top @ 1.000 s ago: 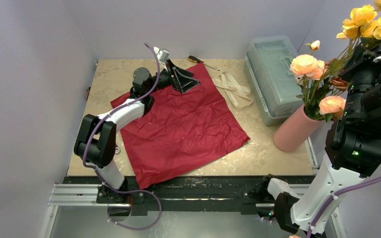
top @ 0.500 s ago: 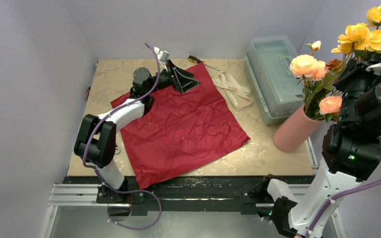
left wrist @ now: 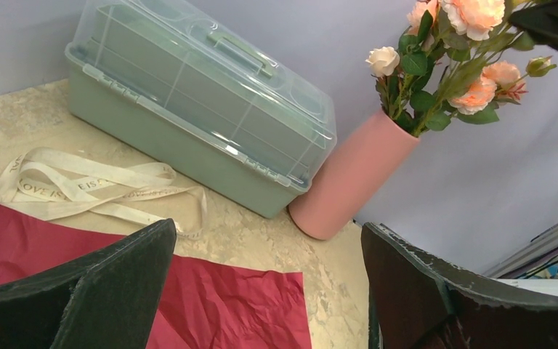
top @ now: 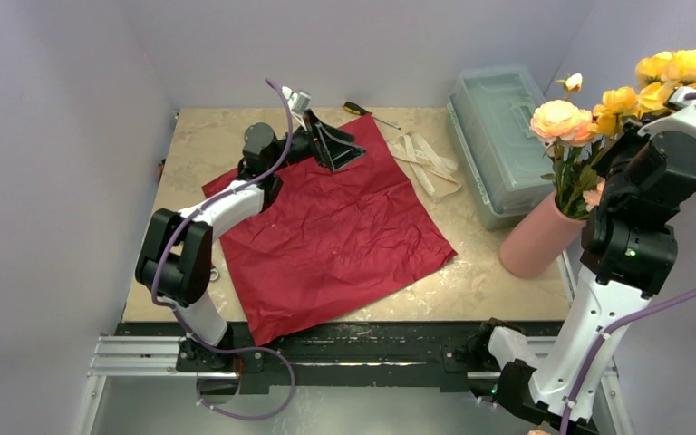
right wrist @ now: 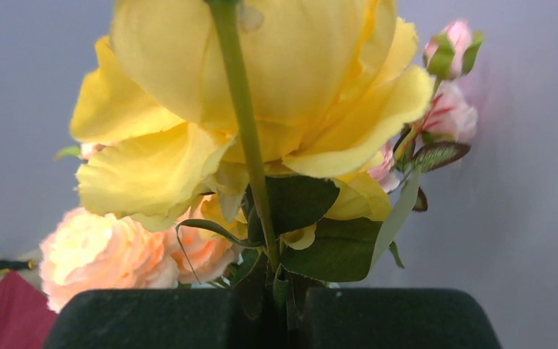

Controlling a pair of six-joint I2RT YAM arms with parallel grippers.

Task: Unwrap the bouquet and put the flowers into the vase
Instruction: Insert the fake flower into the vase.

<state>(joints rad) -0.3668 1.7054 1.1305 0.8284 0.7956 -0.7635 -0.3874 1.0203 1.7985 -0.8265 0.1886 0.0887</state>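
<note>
**STATUS: FLOWERS AT VASE, ONE STEM CLAMPED**

The vase (top: 533, 243) is stood at the right edge of the table (top: 199, 136), just beside the near end of the clear plastic box (top: 498, 136). Pink flowers (top: 560, 120) are seated in it, with green leaves at its mouth; yellow flowers (right wrist: 160, 65) are carried higher and further right on a green stem (right wrist: 241, 94); that stem is clamped between the closed fingers of the right gripper (right wrist: 282, 305); whether its lower end is inside the vase cannot be determined.

The left gripper (top: 333, 145) is held with its jaws fully apart and nothing between them, over the far corner of the dark red paper (top: 335, 245); the paper is spread flat on the table; the cream ribbon (top: 428, 163) is laid loose between paper and box; a screwdriver (top: 362, 110) is laid near the far edge.
</note>
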